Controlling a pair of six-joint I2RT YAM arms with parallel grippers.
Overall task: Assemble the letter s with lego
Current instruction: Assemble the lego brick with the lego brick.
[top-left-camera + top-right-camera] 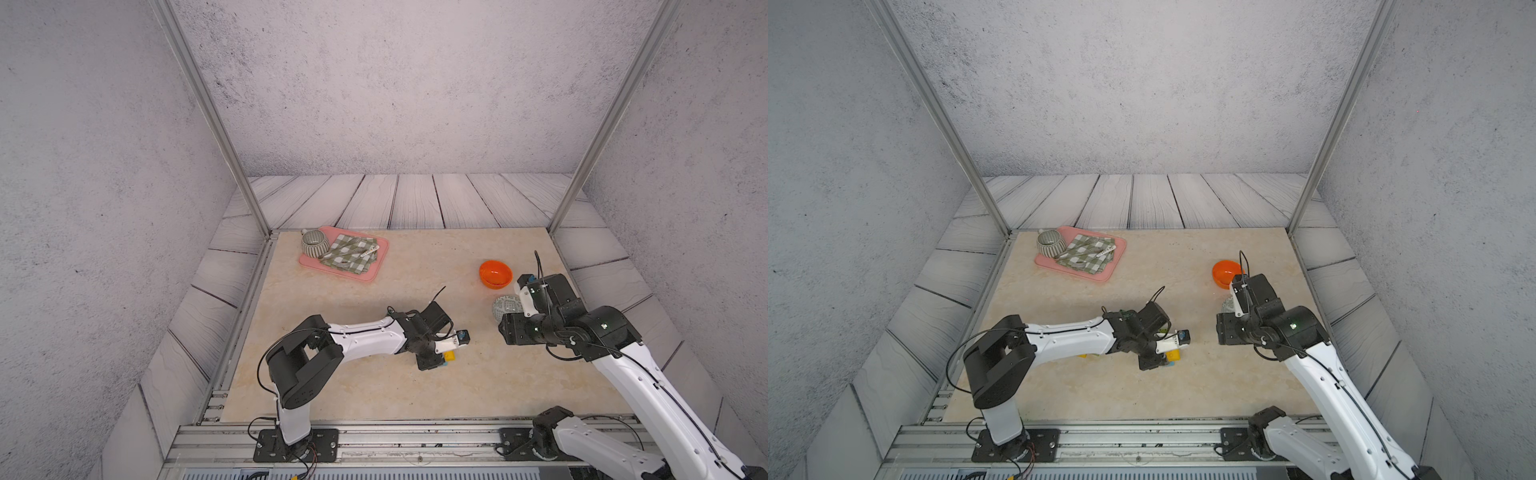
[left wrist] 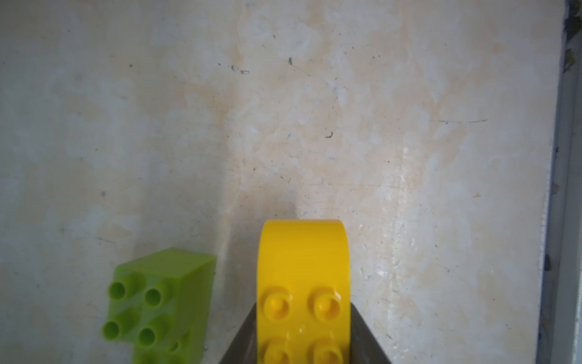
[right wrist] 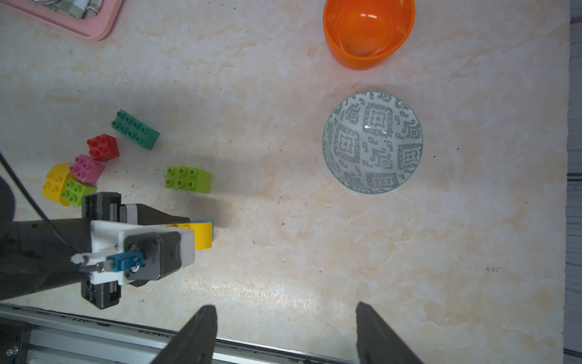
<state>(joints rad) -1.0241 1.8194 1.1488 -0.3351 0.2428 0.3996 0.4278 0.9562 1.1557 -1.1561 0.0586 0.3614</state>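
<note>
Over the right side of the beige marbled tabletop (image 1: 374, 395) my right gripper (image 3: 286, 318) hung with jaws apart and empty, near the green-patterned ceramic bowl (image 3: 371, 141) and the orange plastic bowl (image 3: 368, 31). My left gripper (image 2: 304, 304) was clamped on a yellow round-ended lego brick (image 2: 304, 252) near the table's middle, with a lime oblong brick (image 3: 188, 179) close beside it and a dark green oblong brick (image 3: 135, 129), a red square brick (image 3: 103, 147) and a pink square brick (image 3: 86, 168) farther left.
</note>
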